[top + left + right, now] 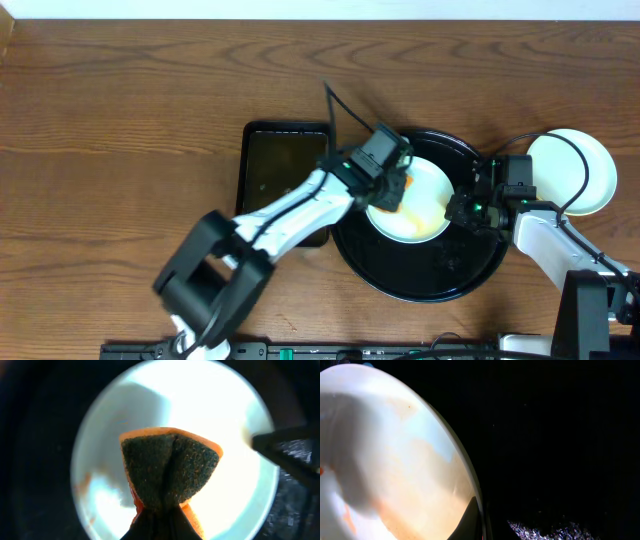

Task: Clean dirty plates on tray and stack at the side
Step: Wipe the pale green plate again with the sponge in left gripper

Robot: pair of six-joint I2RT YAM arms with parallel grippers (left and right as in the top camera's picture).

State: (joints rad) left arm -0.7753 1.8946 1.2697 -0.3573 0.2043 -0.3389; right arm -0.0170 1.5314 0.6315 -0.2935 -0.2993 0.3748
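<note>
A white plate [420, 212] lies on the round black tray [420, 275]. My left gripper [392, 182] is shut on an orange sponge with a dark scouring face [170, 467], held over the plate [215, 415]. Faint orange smears [85, 482] remain on the plate's left part. My right gripper [466, 208] is shut on the plate's right rim; one finger [472, 520] lies over the rim of the plate [385, 460]. Mint-white plates [572, 170] sit stacked on the table to the right of the tray.
A smaller rectangular black tray [285, 165] lies on the wooden table just left of the round tray, under my left arm. The round tray's glossy floor [560, 435] shows wet specks near my right gripper.
</note>
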